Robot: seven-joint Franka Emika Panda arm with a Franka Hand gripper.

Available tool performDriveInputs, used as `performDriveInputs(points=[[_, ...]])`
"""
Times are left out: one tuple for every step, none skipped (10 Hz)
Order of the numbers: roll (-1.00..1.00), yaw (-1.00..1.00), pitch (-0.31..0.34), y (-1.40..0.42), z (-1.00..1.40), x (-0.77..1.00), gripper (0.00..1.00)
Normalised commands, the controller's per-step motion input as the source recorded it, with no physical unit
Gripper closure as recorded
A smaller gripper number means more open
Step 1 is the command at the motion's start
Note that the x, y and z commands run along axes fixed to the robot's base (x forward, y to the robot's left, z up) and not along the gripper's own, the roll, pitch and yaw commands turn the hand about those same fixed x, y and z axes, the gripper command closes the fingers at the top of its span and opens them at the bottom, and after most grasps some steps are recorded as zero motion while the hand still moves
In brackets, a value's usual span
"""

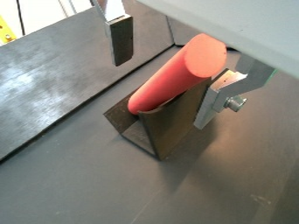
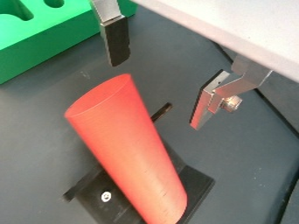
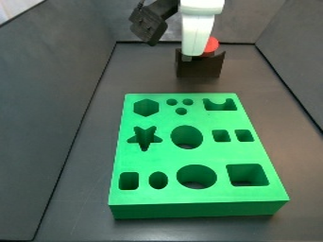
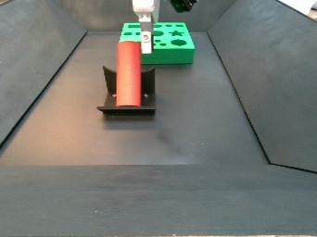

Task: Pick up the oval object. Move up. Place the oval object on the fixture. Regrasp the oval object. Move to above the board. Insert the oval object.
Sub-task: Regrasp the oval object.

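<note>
The light is bright and even, and it seems to come from above. The dark table (image 4: 173, 139) has a soft pale shine in both side views. The red peg (image 2: 122, 144) looks smooth and evenly lit, with no hard glare. A faint shadow lies beside the fixture (image 4: 128, 106). The green board (image 3: 190, 156) looks very bright. In both wrist views the end effector (image 1: 176, 66) looks a bit fuzzy, and all the pictures are small and grainy.
</note>
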Motion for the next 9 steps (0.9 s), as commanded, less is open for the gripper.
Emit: performDriveInputs(points=[[0.11,0.01,0.114,-0.02,-0.03,0.83,0.0],[0.11,0.0,0.125,-0.02,-0.03,0.74,0.0],[0.11,0.0,0.126,-0.02,-0.03,0.71,0.0],[0.1,0.0,0.127,-0.02,-0.03,0.65,0.0],[0.1,0.0,0.132,-0.02,-0.03,0.6,0.0],[0.1,0.0,0.139,-0.02,-0.03,0.55,0.0],[0.1,0.0,0.141,-0.02,-0.03,0.53,0.0],[0.1,0.01,0.137,-0.02,-0.03,0.48,0.0],[0.1,0.01,0.135,-0.02,-0.03,0.43,0.0]])
